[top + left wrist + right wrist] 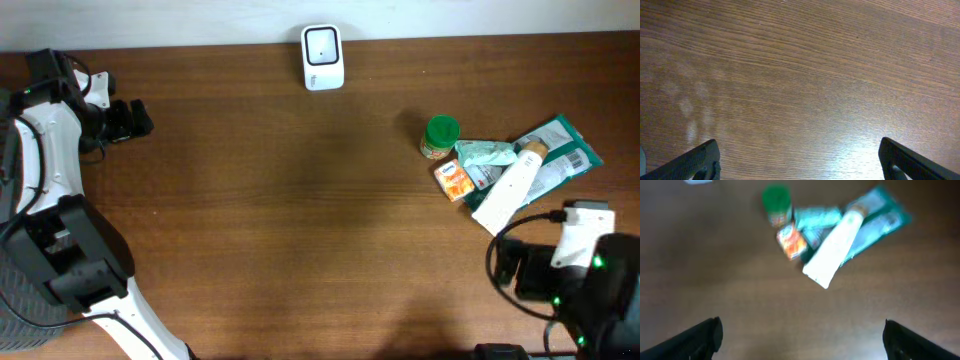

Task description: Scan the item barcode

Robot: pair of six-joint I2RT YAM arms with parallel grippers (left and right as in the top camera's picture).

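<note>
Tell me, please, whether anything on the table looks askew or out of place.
Only at right: the tube lies slantwise over the teal packets, with the orange box askew beside them and the jar close by. Nothing looks spilled or damaged.

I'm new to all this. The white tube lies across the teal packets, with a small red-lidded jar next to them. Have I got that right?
Nearly. The small jar has a green lid, not a red one, as the overhead view shows clearly. The rest holds: the white tube lies across the teal packets, with the jar next to them.
</note>
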